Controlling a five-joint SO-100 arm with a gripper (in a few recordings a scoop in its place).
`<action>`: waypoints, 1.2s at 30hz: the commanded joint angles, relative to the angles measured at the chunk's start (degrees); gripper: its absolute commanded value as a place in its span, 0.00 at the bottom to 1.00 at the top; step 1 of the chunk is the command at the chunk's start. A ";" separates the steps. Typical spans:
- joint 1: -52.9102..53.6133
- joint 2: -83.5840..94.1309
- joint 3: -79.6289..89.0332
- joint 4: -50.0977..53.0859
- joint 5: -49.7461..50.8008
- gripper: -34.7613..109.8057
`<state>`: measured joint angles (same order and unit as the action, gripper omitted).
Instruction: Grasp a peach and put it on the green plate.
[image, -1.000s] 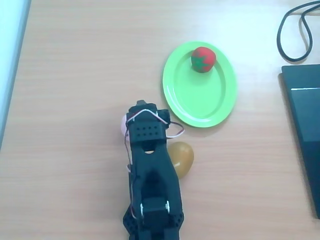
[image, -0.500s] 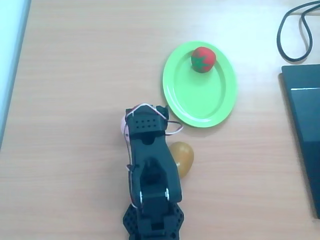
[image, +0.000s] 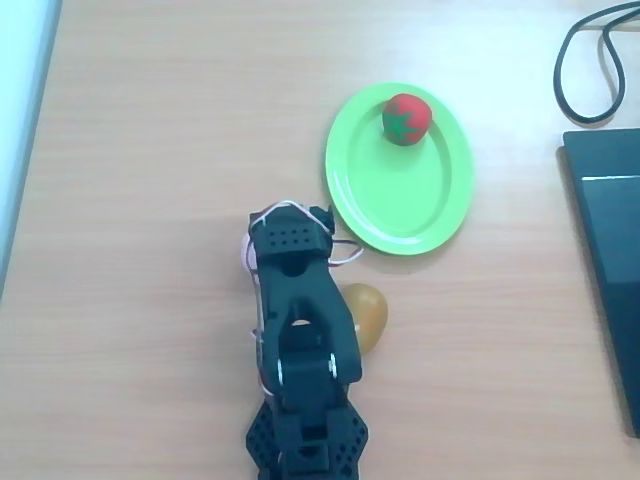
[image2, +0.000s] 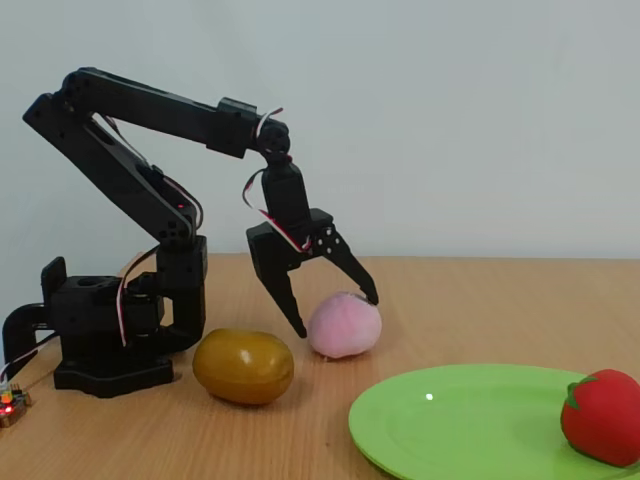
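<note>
We straddle the peach (image2: 344, 325) with our gripper (image2: 336, 312) spread wide, ready to close for the green plate (image2: 470, 412).

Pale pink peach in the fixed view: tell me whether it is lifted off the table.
No, the pale pink roundish toy peach sits on the wooden table, with the open black claw straddling it.
</note>
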<state>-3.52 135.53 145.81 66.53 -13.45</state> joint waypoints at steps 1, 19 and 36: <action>-0.88 -1.49 -1.32 -1.23 -1.49 0.57; -2.20 -9.67 2.99 -10.72 -5.19 0.55; -3.60 -8.96 5.89 -12.57 -7.29 0.48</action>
<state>-6.42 125.86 150.64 53.44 -19.51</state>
